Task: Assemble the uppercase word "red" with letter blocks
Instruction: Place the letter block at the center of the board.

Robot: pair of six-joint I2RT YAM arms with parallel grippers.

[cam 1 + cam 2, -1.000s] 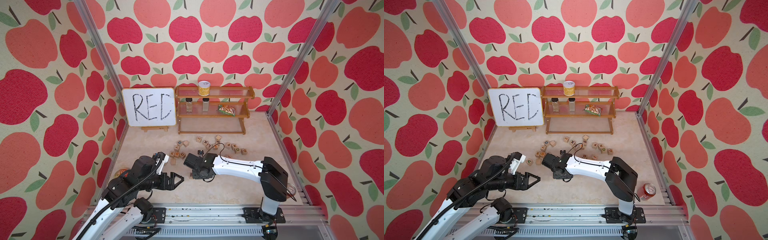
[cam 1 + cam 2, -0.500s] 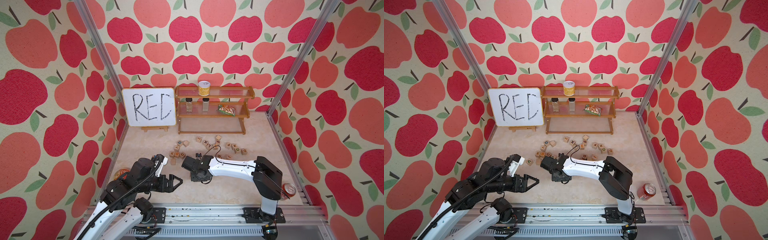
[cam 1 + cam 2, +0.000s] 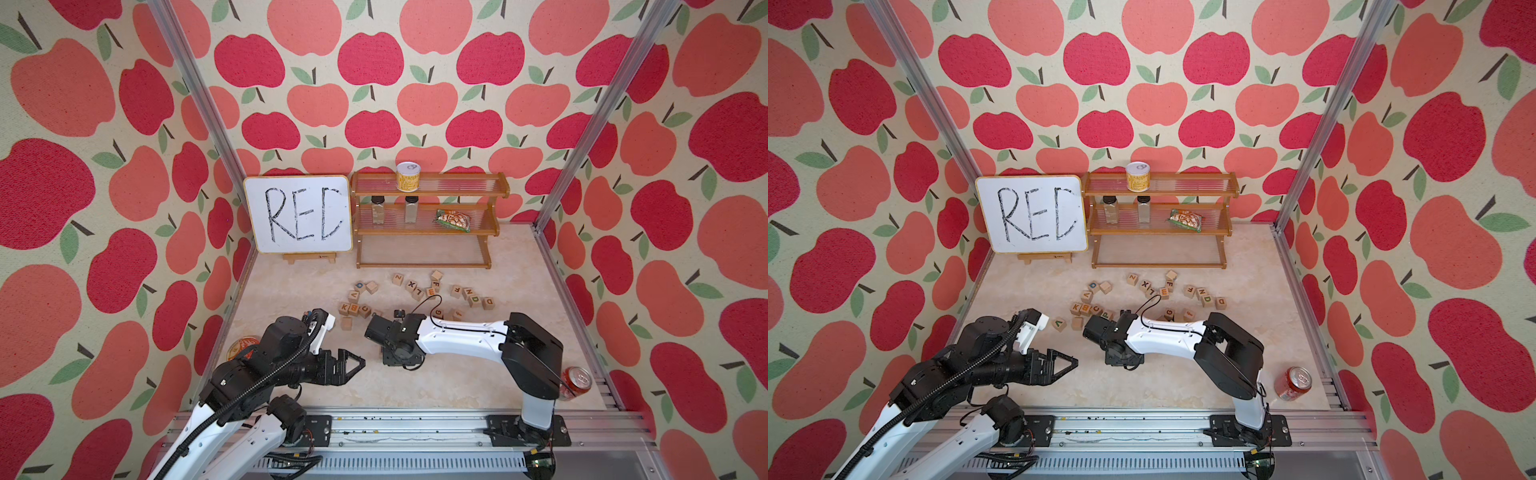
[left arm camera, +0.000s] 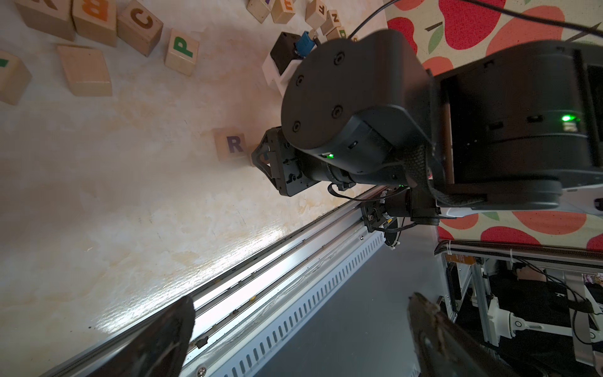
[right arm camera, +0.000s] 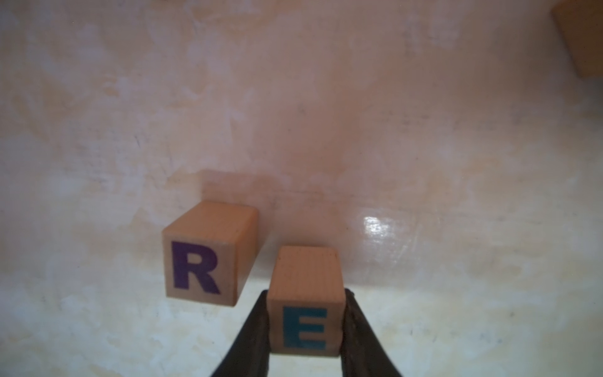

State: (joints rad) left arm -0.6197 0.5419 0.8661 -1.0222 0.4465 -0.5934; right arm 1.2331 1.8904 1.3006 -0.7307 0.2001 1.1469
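Setting down the second letter, by the look: left gripper spread wide, empty; R block flat on the table; E block just beside it, pinched in the closed right gripper. Next, likely nudging flush, releasing, then fetching the D block.

R block sits just beside my E block at 9 o'clock; loose blocks at 12; table bare at 6.
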